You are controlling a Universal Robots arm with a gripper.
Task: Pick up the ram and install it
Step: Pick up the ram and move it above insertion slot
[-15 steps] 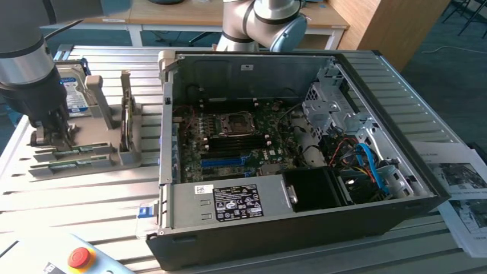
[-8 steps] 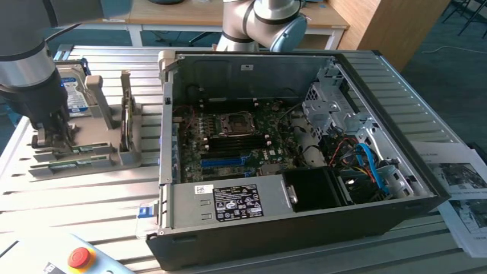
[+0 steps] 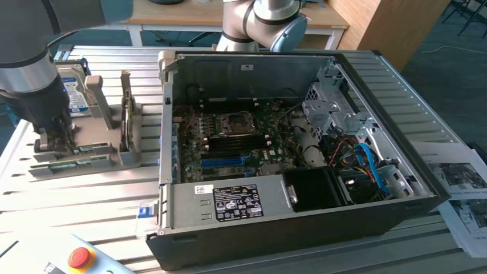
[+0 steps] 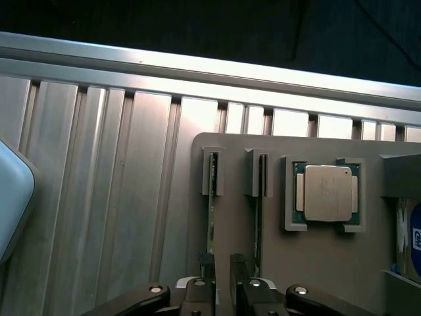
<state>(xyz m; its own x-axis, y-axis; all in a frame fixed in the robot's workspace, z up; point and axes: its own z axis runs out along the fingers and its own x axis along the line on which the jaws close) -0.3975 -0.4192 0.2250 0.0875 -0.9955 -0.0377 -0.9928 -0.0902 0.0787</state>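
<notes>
So the gripper (image 4: 222, 263) is parked right down over the grey holder tray (image 4: 316, 263), at the exterior view's left of the open PC case (image 3: 304, 228). The jaws are apart, and there's a clear gap between the two dark fingertips (image 4: 206, 263) in the wrist view. The ram (image 4: 212, 217) is still sitting in its slot in the tray, standing on edge, so from above it's just a thin green line. One fingertip lines up pretty much on top of the near end of it. Honestly I can't tell if the stick is in the gap between the fingers or just beside it, because the angle is bad for that.

Just beside it there's a second stick (image 4: 258, 224) in the next slot, running parallel. One more step over is the square silver CPU (image 4: 327, 193), lying flat in its own recess. Past that, the hard drive (image 4: 411, 240) with the blue-white label is at the tray's edge. The tray is on a ribbed aluminium table (image 4: 99, 197).

Further out, the case lies on its side with the motherboard (image 3: 228, 142) exposed. A pendant with a red button (image 3: 80, 257) sits at the front corner of the table. Some printed papers (image 3: 464, 188) are on the far side of the case, at the exterior view's right.
</notes>
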